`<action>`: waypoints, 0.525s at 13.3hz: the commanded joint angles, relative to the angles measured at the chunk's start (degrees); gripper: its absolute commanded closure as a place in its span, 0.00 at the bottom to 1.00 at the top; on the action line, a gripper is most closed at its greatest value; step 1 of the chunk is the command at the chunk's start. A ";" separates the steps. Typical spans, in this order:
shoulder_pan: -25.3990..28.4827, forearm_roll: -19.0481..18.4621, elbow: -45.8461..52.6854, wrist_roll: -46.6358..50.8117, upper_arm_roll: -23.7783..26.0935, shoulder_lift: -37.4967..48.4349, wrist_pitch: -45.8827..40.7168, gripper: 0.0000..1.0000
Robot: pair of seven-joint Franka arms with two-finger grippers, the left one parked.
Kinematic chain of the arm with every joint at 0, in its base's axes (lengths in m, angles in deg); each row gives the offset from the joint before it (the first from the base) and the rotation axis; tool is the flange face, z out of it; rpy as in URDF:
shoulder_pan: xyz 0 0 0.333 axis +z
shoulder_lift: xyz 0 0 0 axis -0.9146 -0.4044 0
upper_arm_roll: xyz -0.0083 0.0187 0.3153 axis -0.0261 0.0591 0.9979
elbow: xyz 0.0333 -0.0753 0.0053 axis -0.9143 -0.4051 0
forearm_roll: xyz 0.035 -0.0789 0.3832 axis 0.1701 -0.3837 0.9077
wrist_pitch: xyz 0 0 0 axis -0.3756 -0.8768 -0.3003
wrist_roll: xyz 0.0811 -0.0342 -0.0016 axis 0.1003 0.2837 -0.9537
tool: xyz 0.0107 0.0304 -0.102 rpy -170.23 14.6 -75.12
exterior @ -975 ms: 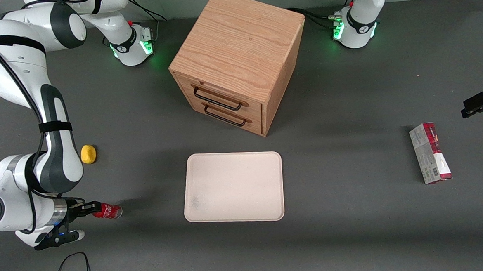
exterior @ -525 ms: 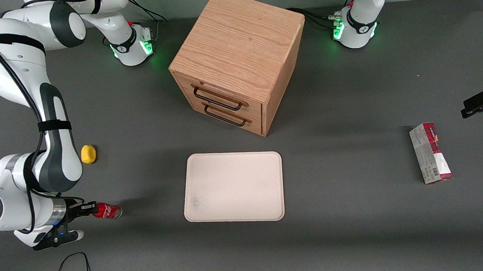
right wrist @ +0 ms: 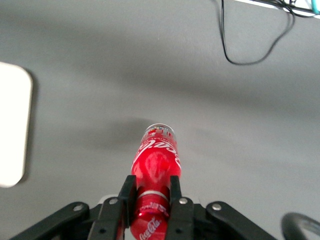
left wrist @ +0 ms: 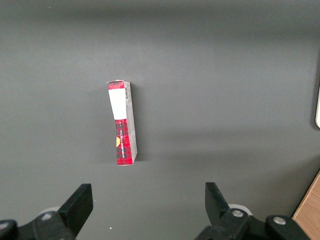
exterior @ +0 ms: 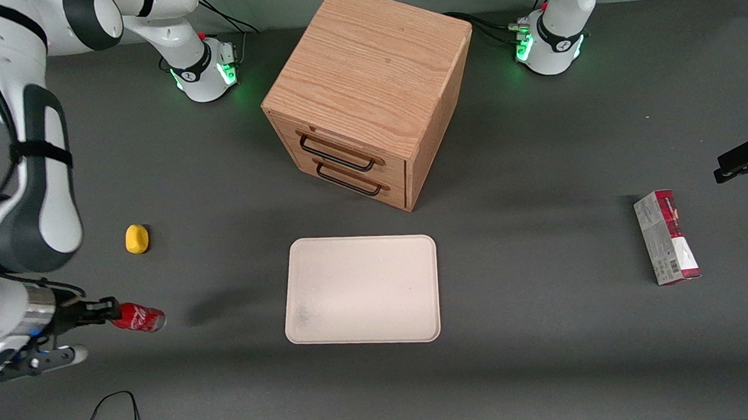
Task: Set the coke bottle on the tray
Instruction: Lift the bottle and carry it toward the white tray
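Observation:
The coke bottle point(exterior: 137, 318) is a small red bottle with white script. It hangs upright above the table at the working arm's end, silvery base down. My gripper point(exterior: 103, 310) is shut on its neck just below the cap. In the right wrist view the black fingers point(right wrist: 128, 192) press both sides of the coke bottle point(right wrist: 156, 160), with the gripper point(right wrist: 151, 187) around it. Its shadow lies on the table, apart from it, between bottle and tray. The cream-white tray point(exterior: 362, 290) lies flat mid-table with nothing on it; a corner of the tray point(right wrist: 12, 130) shows in the wrist view.
A yellow lump point(exterior: 137, 238) sits farther from the camera than the bottle. The wooden drawer cabinet point(exterior: 368, 95) stands past the tray, drawers closed. A red-and-grey carton point(exterior: 667, 236) lies toward the parked arm's end. A black cable point(exterior: 112, 409) loops near the table's front edge.
My gripper has carried the coke bottle away from the tray, toward the working arm's end. The arm has swung upward, and the bottle's shadow now lies apart from it.

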 commanded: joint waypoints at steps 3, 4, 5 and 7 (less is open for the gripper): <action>-0.38 0.30 1.88 -0.75 -0.12 9.67 -11.79 1.00; -0.38 0.30 1.88 -0.75 -0.20 11.60 -13.72 1.00; -0.46 0.30 1.88 -0.75 -0.47 13.54 -15.31 1.00; -0.38 0.30 1.88 -0.75 -0.38 14.96 -16.64 1.00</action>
